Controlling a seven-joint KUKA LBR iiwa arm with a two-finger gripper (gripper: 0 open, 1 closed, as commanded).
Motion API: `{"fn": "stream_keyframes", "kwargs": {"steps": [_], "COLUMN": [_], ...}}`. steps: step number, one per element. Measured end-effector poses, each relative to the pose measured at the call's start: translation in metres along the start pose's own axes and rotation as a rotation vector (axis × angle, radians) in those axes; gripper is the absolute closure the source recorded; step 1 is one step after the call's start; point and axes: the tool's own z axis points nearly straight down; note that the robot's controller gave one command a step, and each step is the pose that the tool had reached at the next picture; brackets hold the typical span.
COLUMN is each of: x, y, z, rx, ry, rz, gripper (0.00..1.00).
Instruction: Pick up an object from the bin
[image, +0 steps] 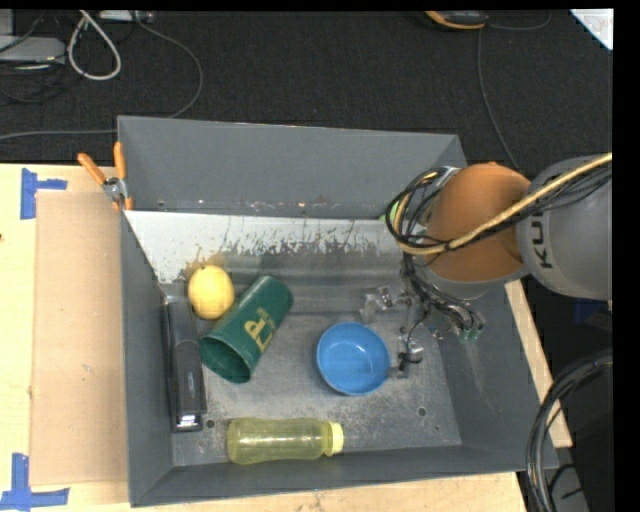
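Closest to me, along the front wall of the grey bin, a see-through yellow bottle lies on its side. Its cap end points to the right.

A bit further in, on the left, a long black thing lies flat against the left wall. I cannot tell what it is.

In the middle of the floor sits a blue bowl, right way up, with nothing in it. To its left is a dark green cup with a yellow mark on its side. The cup is tipped over, and its open mouth points toward the front left. The bowl and the cup are near each other but do not touch.

The gripper is down low in the bin, just beside the bowl's right rim. Its two metal fingers are spread apart, and I see nothing between them. The nearer finger is right at the bowl's edge. I cannot tell if it touches.

Further back, a yellow lemon sits in the back left corner, next to the left side of the cup.

Above the gripper is the round orange cover on the wrist, with cables looped around it. The big grey arm comes in from the right.
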Motion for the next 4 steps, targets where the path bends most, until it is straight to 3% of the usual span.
{"fn": "stream_keyframes", "kwargs": {"steps": [1, 2, 4], "x": [-0.009, 0.000, 0.004], "y": [0.032, 0.009, 0.010], "z": [0.014, 0.040, 0.040], "rx": [-0.001, 0.002, 0.001], "ry": [0.007, 0.003, 0.003], "rz": [0.302, 0.361, 0.377], "gripper": [0.00, 1.00, 1.00]}}
